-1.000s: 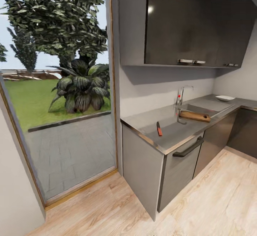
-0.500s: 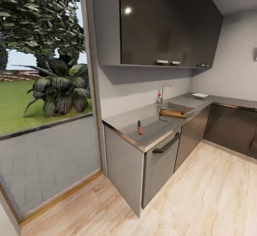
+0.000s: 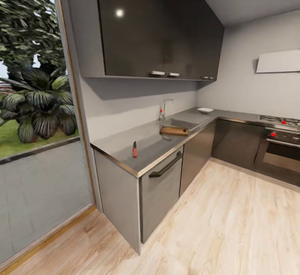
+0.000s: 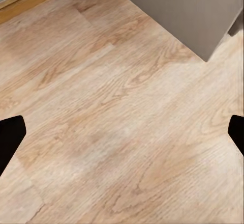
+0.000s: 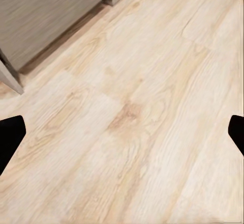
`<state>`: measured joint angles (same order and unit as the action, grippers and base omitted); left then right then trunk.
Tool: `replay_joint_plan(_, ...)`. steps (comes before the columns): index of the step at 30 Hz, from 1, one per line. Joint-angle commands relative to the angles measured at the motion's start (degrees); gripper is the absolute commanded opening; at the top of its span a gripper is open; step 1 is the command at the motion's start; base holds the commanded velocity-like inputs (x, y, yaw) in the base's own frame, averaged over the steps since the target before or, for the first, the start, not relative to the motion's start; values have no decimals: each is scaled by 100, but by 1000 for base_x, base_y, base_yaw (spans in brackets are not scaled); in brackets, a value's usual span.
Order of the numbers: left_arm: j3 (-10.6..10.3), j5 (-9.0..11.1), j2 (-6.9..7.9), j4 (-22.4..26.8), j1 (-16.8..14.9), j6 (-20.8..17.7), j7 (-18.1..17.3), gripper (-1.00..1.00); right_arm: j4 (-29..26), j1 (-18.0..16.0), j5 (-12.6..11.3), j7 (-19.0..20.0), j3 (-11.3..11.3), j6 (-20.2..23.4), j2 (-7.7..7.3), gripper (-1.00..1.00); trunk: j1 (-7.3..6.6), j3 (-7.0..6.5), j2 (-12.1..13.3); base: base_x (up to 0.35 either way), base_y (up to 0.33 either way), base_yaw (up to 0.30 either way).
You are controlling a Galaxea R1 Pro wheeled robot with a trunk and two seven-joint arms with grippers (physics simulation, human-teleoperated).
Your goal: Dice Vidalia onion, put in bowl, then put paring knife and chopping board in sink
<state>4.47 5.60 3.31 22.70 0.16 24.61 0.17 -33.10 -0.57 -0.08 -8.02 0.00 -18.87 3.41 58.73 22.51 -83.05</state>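
Both grippers gape empty (view swung rightward); paring knife (image 3: 134,149) unmoved on countertop (image 3: 152,149).

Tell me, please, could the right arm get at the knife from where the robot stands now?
Probably not. The knife lies on the countertop across a stretch of floor, while the right claw hangs open over bare floorboards beside the cabinets. The robot would likely need to drive closer first.

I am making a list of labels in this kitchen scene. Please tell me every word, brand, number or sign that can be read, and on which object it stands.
There is no readable text.
Upper cabinets, countertop, oven: plain, no label.
Paring knife, chopping board, bowl: no marking shows; they are small in the head view.
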Motion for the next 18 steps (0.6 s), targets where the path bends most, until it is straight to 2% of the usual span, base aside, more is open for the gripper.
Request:
replay_joint_plan(1, -17, 56, 3, 6, 2, 9, 0, 100, 5, -5, -1, -15, 0, -17, 2, 100, 0, 2, -3, 0, -43, -281)
replay_joint_plan(18, -16, 54, 3, 6, 2, 9, 3, 100, 5, -5, 2, -15, 0, -14, 2, 100, 0, -51, -3, 0, -5, -281)
